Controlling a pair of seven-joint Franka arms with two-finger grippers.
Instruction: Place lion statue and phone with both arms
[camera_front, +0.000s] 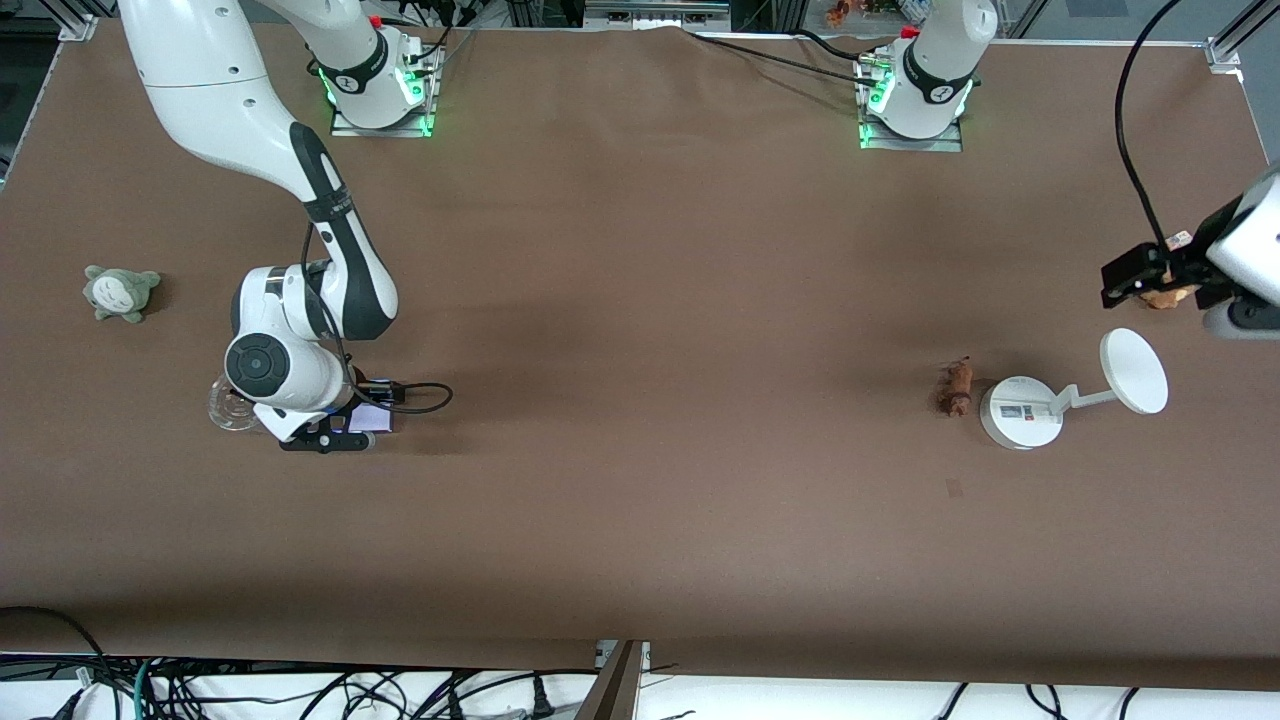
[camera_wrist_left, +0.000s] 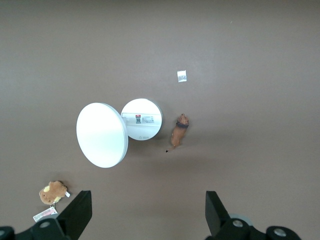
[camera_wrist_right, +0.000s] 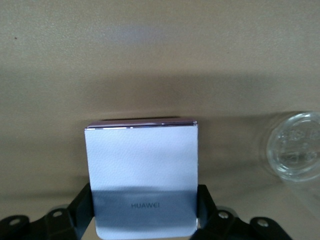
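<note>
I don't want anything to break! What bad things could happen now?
The right gripper has its fingers at the phone, and a clear glass sits right beside it, so a sideways move might knock the glass over. The lion lies very close to the white stand. If the open left gripper, now high over them, comes down for the lion, a finger might bump the stand.

The table (camera_front: 640, 300) is covered in plain brown cloth. The phone (camera_wrist_right: 142, 180) is pale lavender with a purple edge and dark "HUAWEI" lettering; the lion (camera_wrist_left: 178, 133) is reddish-brown with a darker collar band. The stand (camera_front: 1020, 412) is white with a small printed label, the plush (camera_front: 120, 292) grey-green with a pale belly, and the cup (camera_wrist_right: 296, 146) clear.
</note>
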